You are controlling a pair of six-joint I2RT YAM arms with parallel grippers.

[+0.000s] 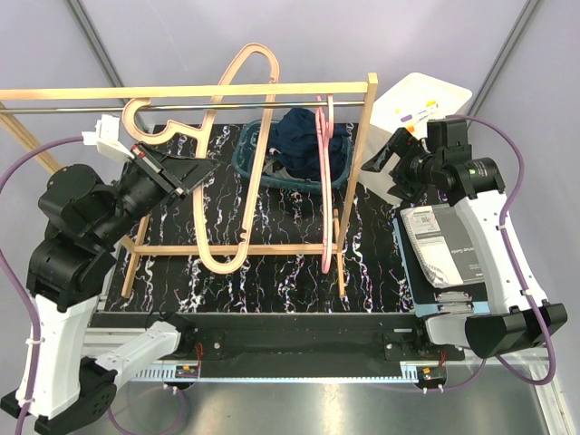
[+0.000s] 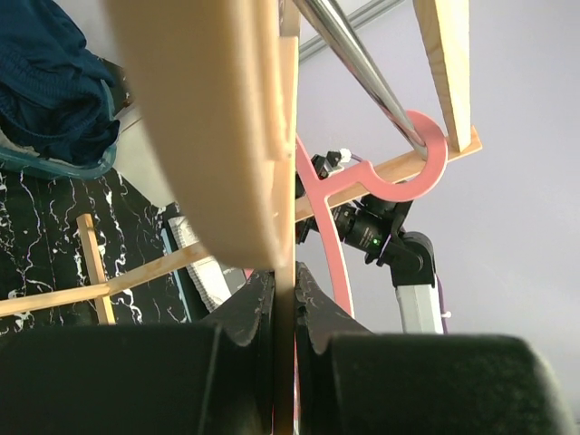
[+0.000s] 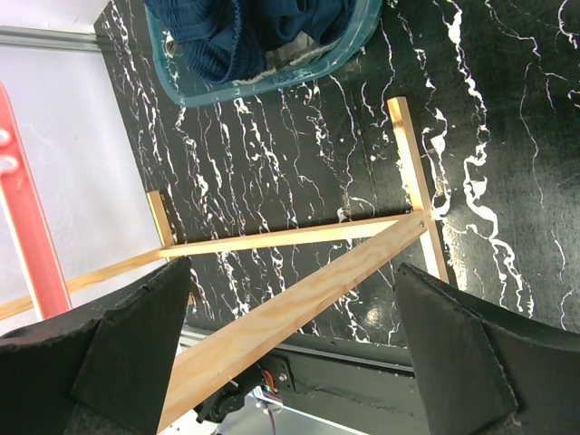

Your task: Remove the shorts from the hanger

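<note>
The navy shorts point(image 1: 304, 140) lie bunched in a teal basket point(image 1: 243, 161) behind the rack; they also show in the right wrist view point(image 3: 263, 27) and the left wrist view point(image 2: 50, 82). A grey and white notebook or pad lies at the table's right edge by my right arm. My left gripper point(image 1: 192, 170) is shut on a bare beige hanger point(image 1: 222, 265), whose thin edge sits between the jaws point(image 2: 284, 308). My right gripper point(image 1: 379, 154) is open and empty beside the rack's right post, fingers wide apart point(image 3: 290, 317).
A wooden rack point(image 1: 181, 91) with a metal rod point(image 1: 72, 108) spans the black marbled table point(image 1: 290, 272). A bare pink hanger point(image 1: 324, 199) hangs on the rod near the right post. The rack's right post stands beside my right gripper.
</note>
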